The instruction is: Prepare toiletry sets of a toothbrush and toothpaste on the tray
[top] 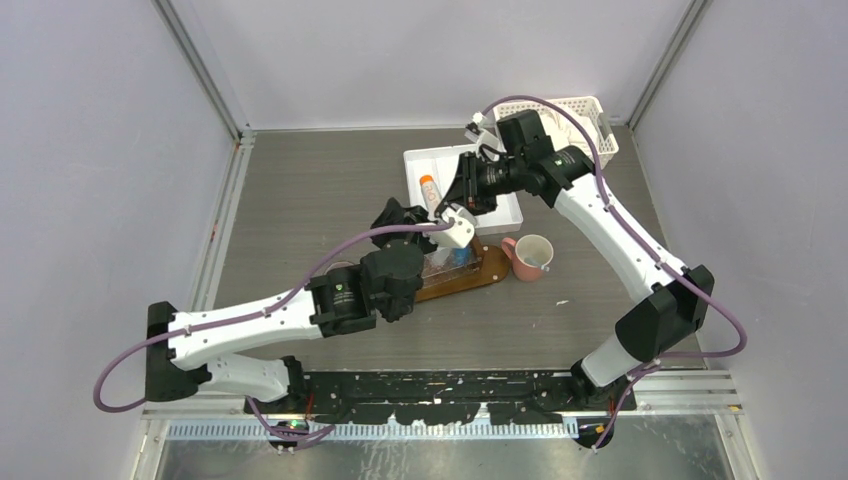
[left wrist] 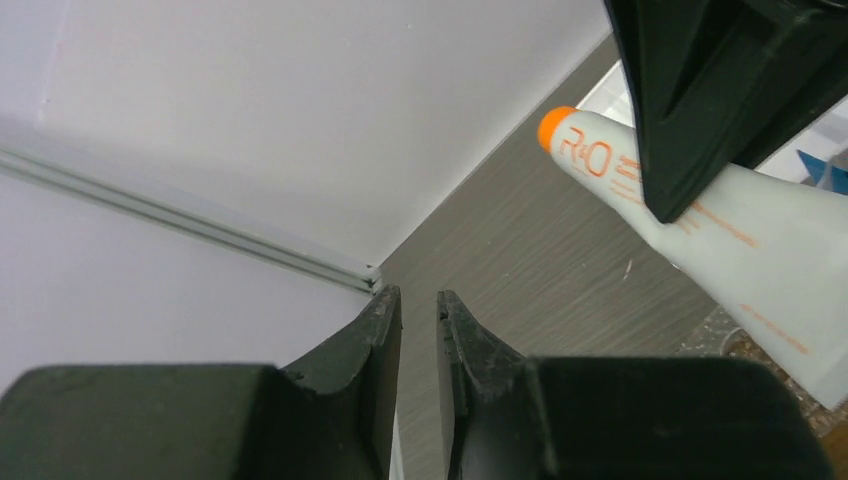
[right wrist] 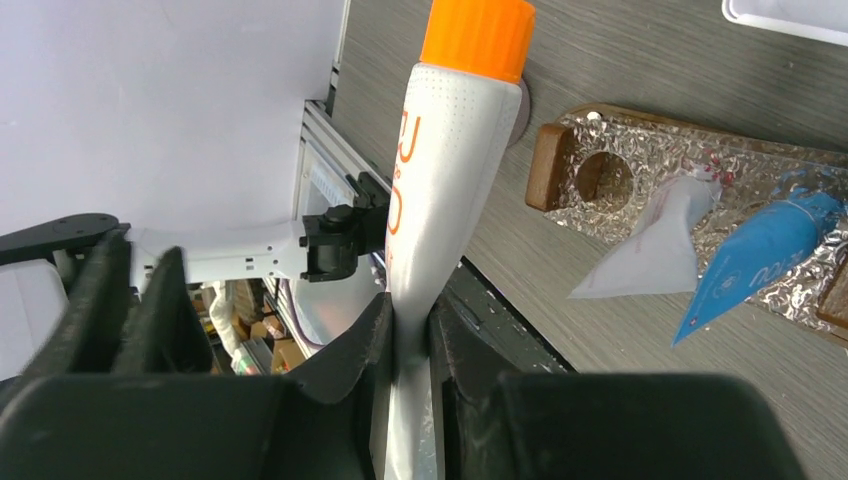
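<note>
My right gripper (right wrist: 408, 310) is shut on the flat tail of a white toothpaste tube with an orange cap (right wrist: 450, 180), held in the air cap outward. From above, that tube (top: 428, 190) and the right gripper (top: 455, 195) hang over the left end of the white divided tray. The brown wooden tray (top: 492, 270) is lined with foil, and on it lie a white tube (right wrist: 650, 250) and a blue tube (right wrist: 760, 250). My left gripper (left wrist: 418, 300) hovers beside the held tube (left wrist: 720, 230), jaws nearly together with nothing between them. No toothbrush shows.
A white divided tray (top: 505, 205) sits behind the wooden one. A pink mug (top: 530, 257) stands just right of the wooden tray. A white lattice basket (top: 590, 120) is in the back right corner. Grey walls close in the table on three sides.
</note>
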Robot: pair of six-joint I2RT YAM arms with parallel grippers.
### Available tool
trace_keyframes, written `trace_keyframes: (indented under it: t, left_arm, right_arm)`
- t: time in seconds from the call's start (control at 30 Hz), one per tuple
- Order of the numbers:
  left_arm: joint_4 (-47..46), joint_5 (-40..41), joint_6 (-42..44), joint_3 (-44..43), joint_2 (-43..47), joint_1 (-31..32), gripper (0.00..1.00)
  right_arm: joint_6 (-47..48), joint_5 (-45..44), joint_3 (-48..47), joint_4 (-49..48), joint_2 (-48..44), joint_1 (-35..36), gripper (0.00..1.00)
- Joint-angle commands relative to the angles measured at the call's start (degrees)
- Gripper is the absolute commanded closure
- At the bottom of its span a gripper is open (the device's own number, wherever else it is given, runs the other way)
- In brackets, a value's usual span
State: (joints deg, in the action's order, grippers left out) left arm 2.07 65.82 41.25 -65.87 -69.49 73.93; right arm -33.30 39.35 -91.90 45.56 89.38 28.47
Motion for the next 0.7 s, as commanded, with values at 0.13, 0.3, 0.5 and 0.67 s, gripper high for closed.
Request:
trace_keyframes:
  t: [0.13, 0.3, 0.5, 0.67]
  left_arm:
    - [13.47, -8.75, -11.49, -1.72, 1.14, 0.14, 0.75]
    - [14.54, -12.45, -13.15, -2.06, 4.70, 0.15, 0.66]
    - [17.04, -15.83, -13.77, -3.77, 6.56, 0.12, 0.55]
    - [19.49, -17.75, -14.48, -4.74, 5.91, 0.14, 0.44]
  right_arm:
    - [-5.85, 2.21, -5.93, -3.78, 2.74, 0.39, 0.98]
    - [-7.57, 1.02, -15.72, 3.39, 11.13, 1.64, 0.99]
    - [-12.90, 3.75, -18.35, 4.08, 16.09, 2.14, 0.99]
    - [-16.70, 6.30, -21.51, 4.06, 18.10, 3.08, 0.99]
